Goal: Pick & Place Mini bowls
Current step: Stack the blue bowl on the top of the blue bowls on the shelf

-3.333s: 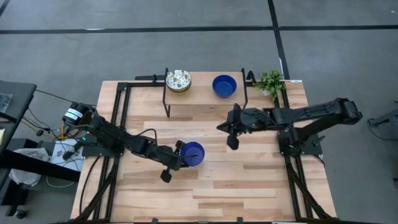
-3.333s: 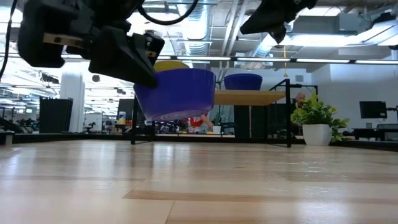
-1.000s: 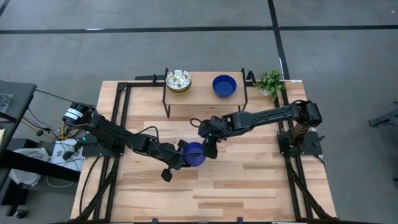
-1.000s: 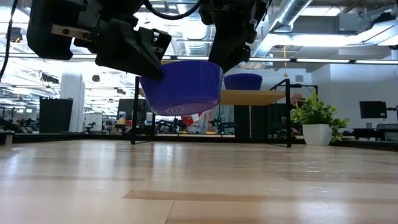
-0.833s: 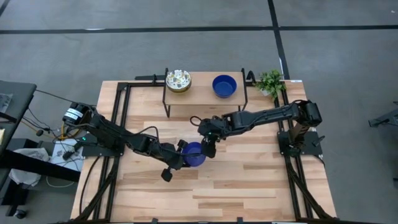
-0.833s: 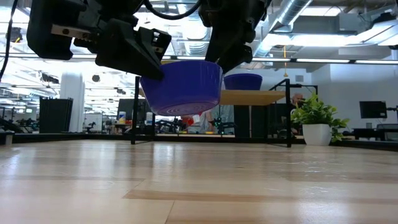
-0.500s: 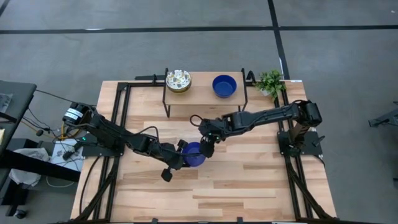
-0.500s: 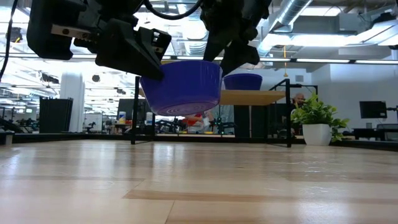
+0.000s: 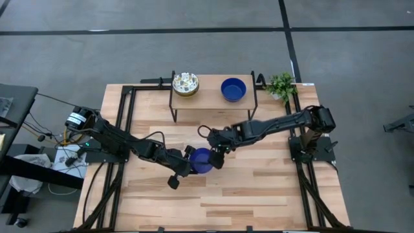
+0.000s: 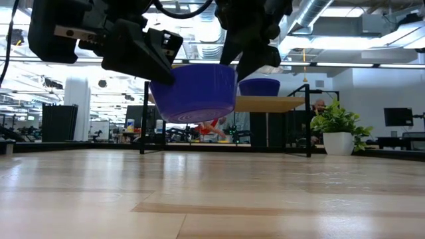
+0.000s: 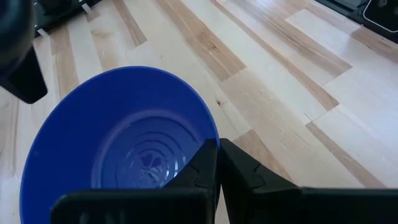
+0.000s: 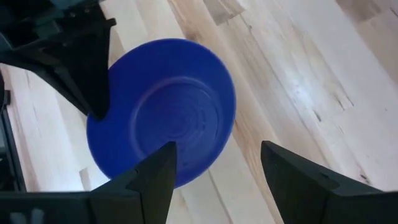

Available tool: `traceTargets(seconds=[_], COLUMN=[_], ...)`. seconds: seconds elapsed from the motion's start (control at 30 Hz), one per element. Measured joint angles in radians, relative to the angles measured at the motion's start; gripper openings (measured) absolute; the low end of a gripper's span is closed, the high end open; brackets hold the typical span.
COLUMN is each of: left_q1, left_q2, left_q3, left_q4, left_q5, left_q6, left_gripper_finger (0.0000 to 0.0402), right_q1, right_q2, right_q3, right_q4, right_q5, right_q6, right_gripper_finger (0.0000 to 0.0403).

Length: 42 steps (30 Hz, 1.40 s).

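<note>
Above the middle of the bench (image 9: 259, 188), clear of the wood, hangs a blue bowl (image 9: 202, 160), mouth up. The left gripper (image 9: 186, 163) holds it from the left, its fingers (image 11: 214, 171) pinching the bowl's left rim, one inside the wall and one outside. That leaves the far and right parts of the rim free.

The right gripper (image 9: 215, 157) is at that free right edge, reaching in from the right with its fingers (image 12: 155, 171) spread wide. In the right wrist view the bowl lies ahead of them, mostly beyond the left finger, with only its right rim in the gap between the two tips. A round bowl has no long axis, so the handover, if that is the step in hand, turns on the spread fingers straddling the right rim opposite the left grip.

On the shelf (image 9: 210, 98) at the far side stand another blue bowl (image 9: 233, 88) and a patterned bowl (image 9: 185, 83); a plant (image 9: 281, 85) stands further right.
</note>
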Motion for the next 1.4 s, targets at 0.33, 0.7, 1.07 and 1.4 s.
traceTargets(seconds=[0.33, 0.7, 1.07, 1.4], left_q1=[0.0, 0.0, 0.0, 0.0], left_q2=[0.0, 0.0, 0.0, 0.0], left_q3=[-0.001, -0.001, -0.001, 0.0], left_q4=[0.007, 0.019, 0.023, 0.038], left_q5=[0.0, 0.0, 0.0, 0.003], left_q6=[-0.003, -0.011, -0.011, -0.015], left_gripper_finger=[0.001, 0.001, 0.001, 0.001], right_q1=[0.013, 0.005, 0.005, 0.003], right_q2=[0.06, 0.083, 0.084, 0.084], right_q3=[-0.001, 0.002, 0.002, 0.002], right_q4=[0.024, 0.037, 0.036, 0.027], right_q5=[0.014, -0.005, -0.005, -0.031], right_q6=[0.0, 0.0, 0.0, -0.025], right_gripper_finger=[0.0221, 0.0217, 0.0154, 0.0017])
